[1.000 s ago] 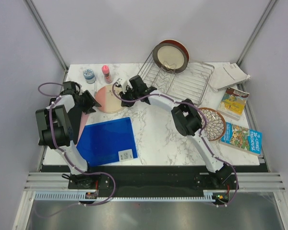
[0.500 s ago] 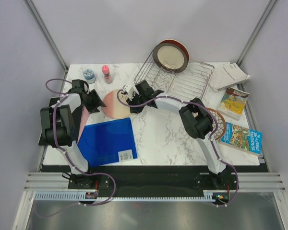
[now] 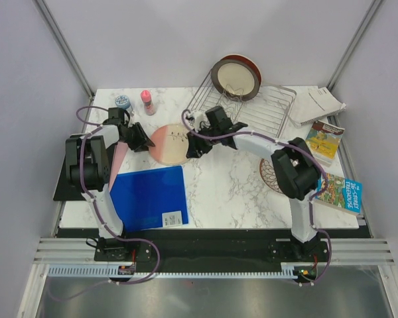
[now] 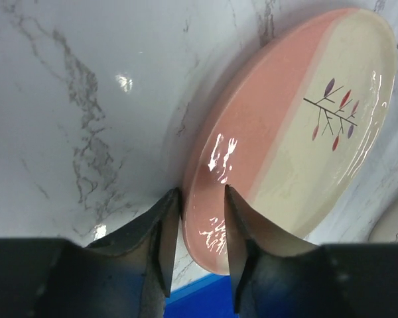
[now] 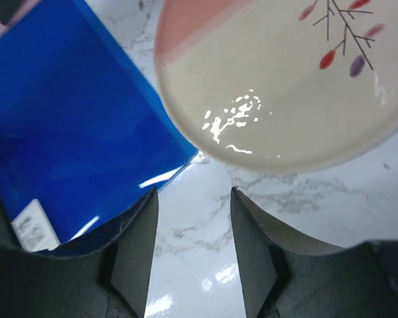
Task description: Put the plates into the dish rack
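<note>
My left gripper (image 3: 143, 142) (image 4: 202, 199) is closing on the pink rim of the cream-pink plate with the twig mark (image 3: 170, 143) (image 4: 305, 126), which lies flat on the marble. My right gripper (image 3: 194, 148) (image 5: 194, 195) is open and empty at the plate's right edge, with the plate (image 5: 285, 86) just ahead of its fingertips. The dish rack (image 3: 268, 109) stands at the back. The cream plate with the dark brown rim (image 3: 235, 77) stands in its left end, with the red-orange plate (image 3: 252, 63) behind it. The brown petal plate (image 3: 268, 173) lies mostly hidden under the right arm.
A blue folder (image 3: 149, 195) (image 5: 66, 126) lies at the front left, close under the plate. Two small bottles (image 3: 123, 103) (image 3: 147, 101) stand at the back left. Books (image 3: 324, 140) (image 3: 337, 190) and papers (image 3: 315, 103) lie along the right edge.
The left gripper has carried the twig plate to the right toward the rack, and the plate now lies flat. The right gripper has moved right alongside it, and its arm now covers most of the petal plate.
</note>
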Robot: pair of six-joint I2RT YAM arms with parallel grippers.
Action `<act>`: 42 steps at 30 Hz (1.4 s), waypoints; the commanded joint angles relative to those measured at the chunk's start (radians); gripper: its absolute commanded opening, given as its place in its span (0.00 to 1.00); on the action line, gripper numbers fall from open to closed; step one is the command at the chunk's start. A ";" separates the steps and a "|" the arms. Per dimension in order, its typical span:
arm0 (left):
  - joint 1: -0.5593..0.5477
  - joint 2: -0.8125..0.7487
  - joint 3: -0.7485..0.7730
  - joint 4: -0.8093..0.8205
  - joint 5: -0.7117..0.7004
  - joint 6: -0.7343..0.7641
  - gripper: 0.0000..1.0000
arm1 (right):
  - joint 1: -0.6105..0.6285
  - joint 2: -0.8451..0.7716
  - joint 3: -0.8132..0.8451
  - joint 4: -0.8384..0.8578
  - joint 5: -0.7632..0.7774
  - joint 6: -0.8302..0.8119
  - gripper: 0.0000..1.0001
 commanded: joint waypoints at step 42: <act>0.011 0.293 0.337 -0.571 0.417 0.549 0.02 | -0.130 -0.086 -0.324 0.225 0.310 0.653 0.66</act>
